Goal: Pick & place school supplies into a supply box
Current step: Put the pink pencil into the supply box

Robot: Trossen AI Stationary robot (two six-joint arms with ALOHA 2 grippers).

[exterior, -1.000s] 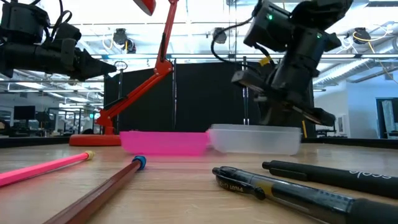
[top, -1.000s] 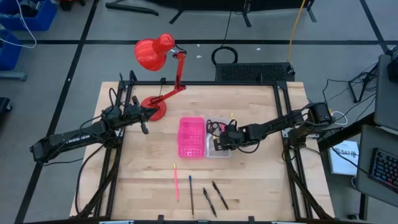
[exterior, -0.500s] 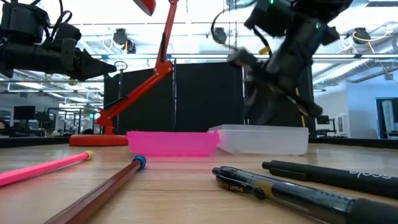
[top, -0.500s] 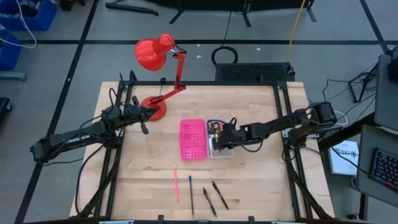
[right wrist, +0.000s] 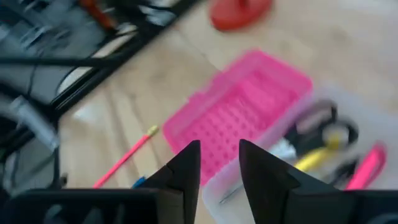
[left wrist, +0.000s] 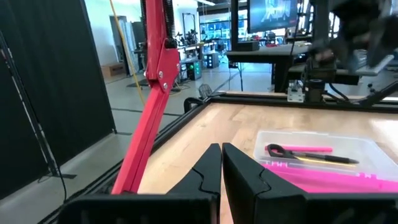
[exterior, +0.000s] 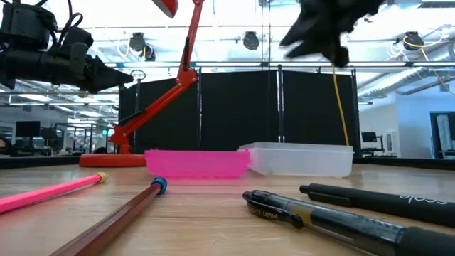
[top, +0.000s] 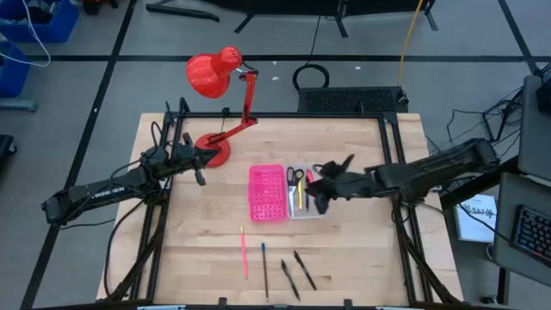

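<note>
The supply box lies open mid-table, its pink gridded half joined to the clear tray. Black-handled scissors, a pink pen and a yellow pen lie in the tray. A pink pencil, a brown pencil and two black pens rest on the table nearer the front edge. My right gripper hangs open and empty in the air above the tray's right side. My left gripper waits shut and level beside the lamp's base, holding nothing.
A red desk lamp stands on its base at the far left, its shade reaching past the table's far edge. Dark frame rails run along the table's sides. Bare wood lies to the box's left and right.
My right gripper has risen out of the clear tray, rolling as it went. The pens in the tray, covered by it before, now show. The box has slid a little along the table. My left arm kept still.
</note>
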